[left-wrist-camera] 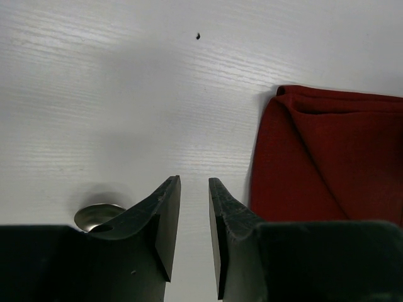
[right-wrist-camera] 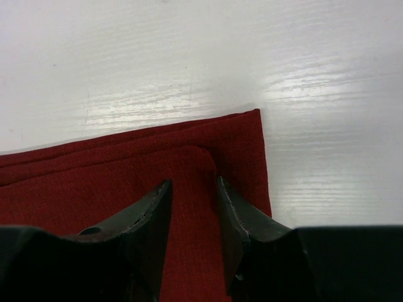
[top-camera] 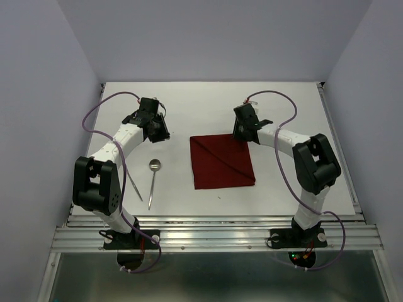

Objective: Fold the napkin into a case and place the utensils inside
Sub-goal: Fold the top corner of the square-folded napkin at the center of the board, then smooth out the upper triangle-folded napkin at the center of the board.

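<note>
So here's where we're at: the napkin is lying flat near the middle of the table, folded into a rough square with a diagonal crease across it, not yet a narrow strip. Our right gripper sits right over the napkin's 1 o'clock corner, jaws a modest way apart with the cloth under them. A small raised fold lies just by one finger, and we see nothing pinched between them. Our left gripper hangs over bare table at about 10 o'clock from the napkin, jaws narrow but parted, nothing in them. The spoon lies at the napkin's 9 o'clock, clear of the cloth, bowl pointing to 12 and handle to 6. In the left wrist view its bowl peeks out beside one finger. The thin piece is just past the spoon at its 9 o'clock, slanted, its far end tucked behind the left arm. Both are outside the napkin.
</note>
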`<action>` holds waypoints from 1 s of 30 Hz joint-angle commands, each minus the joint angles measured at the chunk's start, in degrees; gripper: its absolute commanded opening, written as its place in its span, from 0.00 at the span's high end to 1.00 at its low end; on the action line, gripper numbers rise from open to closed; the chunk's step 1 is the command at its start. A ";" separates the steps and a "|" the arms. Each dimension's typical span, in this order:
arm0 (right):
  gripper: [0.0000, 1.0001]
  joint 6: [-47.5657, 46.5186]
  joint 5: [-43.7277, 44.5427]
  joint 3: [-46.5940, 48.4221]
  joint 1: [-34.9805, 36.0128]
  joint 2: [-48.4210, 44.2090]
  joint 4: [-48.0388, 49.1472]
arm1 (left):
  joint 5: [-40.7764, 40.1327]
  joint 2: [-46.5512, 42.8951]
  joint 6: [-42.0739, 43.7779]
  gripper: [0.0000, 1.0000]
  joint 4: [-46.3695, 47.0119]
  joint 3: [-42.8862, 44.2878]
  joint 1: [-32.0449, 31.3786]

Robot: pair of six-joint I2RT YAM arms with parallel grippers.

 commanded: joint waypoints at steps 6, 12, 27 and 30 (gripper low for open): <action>0.65 1.72 4.21 -6.40 -1.41 -12.24 2.26 | 3.67 2.71 0.25 0.70 1.30 4.49 -4.28; 0.91 4.36 -3.69 -15.45 -1.41 -19.17 1.91 | 6.83 10.53 -0.28 1.00 2.79 10.21 -8.58; 0.99 8.58 -13.55 -30.13 -1.41 -29.29 -1.52 | 8.77 23.80 -2.30 1.00 4.81 19.96 -9.38; 0.99 9.37 -12.58 -31.55 -1.41 -29.82 -1.08 | 8.68 25.82 -2.13 1.00 4.72 20.50 -9.38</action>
